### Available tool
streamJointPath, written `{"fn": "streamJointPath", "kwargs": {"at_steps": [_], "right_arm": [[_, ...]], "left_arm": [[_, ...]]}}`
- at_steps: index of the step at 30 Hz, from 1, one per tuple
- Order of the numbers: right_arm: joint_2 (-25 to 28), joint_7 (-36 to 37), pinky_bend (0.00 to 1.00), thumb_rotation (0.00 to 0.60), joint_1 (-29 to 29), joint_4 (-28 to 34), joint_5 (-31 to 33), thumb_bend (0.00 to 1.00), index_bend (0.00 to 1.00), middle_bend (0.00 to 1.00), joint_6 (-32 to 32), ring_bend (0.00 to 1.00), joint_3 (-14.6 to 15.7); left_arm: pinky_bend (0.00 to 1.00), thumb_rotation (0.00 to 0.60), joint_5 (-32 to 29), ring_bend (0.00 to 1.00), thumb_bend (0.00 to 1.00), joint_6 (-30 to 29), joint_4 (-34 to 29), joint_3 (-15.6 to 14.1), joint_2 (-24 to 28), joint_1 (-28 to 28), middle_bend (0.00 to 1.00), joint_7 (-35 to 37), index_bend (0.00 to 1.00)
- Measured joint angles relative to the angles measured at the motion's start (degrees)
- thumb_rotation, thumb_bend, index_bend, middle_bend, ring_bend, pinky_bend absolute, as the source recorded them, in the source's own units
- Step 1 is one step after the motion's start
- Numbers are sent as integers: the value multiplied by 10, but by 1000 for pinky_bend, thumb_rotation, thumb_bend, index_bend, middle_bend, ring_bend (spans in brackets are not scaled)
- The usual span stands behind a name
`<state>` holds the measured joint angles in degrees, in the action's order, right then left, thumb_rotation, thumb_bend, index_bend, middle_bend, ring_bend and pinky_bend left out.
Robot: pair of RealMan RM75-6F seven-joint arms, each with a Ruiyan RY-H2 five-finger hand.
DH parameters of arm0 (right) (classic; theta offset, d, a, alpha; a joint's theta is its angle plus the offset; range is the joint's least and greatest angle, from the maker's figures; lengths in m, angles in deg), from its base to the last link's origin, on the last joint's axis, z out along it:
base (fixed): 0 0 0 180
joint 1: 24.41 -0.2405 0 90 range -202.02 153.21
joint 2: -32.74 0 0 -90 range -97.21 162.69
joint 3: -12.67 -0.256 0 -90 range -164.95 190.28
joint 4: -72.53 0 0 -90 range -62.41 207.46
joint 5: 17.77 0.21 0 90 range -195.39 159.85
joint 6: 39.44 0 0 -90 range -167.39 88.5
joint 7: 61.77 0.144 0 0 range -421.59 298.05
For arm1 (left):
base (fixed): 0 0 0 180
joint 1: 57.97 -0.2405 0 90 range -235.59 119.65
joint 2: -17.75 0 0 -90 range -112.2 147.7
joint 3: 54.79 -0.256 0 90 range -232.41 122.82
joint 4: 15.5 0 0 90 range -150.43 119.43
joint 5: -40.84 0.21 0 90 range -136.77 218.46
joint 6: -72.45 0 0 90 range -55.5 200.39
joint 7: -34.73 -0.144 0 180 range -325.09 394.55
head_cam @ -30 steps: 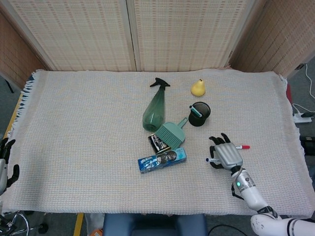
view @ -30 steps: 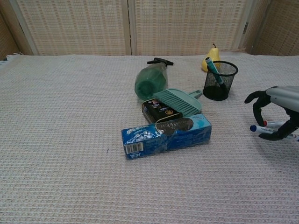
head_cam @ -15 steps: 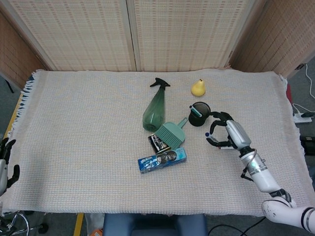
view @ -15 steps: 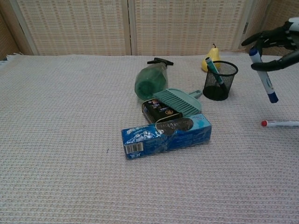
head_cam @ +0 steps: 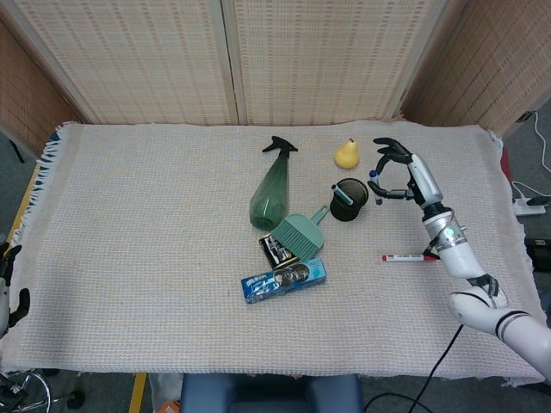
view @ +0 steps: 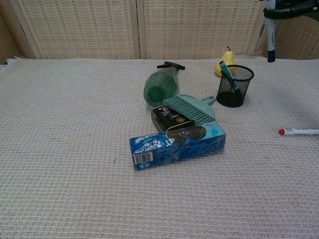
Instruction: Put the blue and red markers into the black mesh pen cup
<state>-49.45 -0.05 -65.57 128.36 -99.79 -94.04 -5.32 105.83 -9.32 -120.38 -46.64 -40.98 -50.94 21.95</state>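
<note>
Fingers (head_cam: 385,146) of right hand (head_cam: 398,169) curling round blue marker (view: 270,30), dangling it upright just right of black mesh pen cup (view: 234,85). Looking light, stiff, slick; pinching mid-barrel. Lying further right on cloth: red marker (view: 298,132). Left hand (head_cam: 7,297): grip unclear.

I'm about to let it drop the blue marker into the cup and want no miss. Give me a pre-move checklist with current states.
1. Blue marker held by right hand: ok.
2. Marker hangs near vertical: ok.
3. Marker over black mesh pen cup: not ok, it is off to the right.
4. Cup upright, room beside teal pen: ok.
5. Red marker reachable on cloth: ok.
6. Left hand away: ok.
</note>
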Motion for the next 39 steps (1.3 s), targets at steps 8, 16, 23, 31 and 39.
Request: {"fn": "streamJointPath", "kwargs": {"at_steps": [8,16,23,31,39], "right_arm": [[-78,58,121,600,-56,-132,-7,314,683,167,39,218,11],[-147,114,123,600,-106,-251,-11,327,696,167,81,218,25],[-202,155,119,600,-130,-338,-20,327,660,167,112,217,53],[-207,124,0,600,-132,-356,-26,182,108,129,123,69,74],[-169,63,0,600,-117,-289,-20,114,0,56,101,21,77]], "left_arm": [[111,600,-26,0,482,22,17,5,-3,6,0,13,94],[111,600,-41,0,482,36,29,8,-5,10,0,19,94],[111,600,-49,0,482,43,35,9,-6,13,0,22,94],[111,600,-45,0,481,38,30,8,-5,13,0,17,94],[111,600,-39,0,481,33,22,5,-4,12,0,12,94]]}}
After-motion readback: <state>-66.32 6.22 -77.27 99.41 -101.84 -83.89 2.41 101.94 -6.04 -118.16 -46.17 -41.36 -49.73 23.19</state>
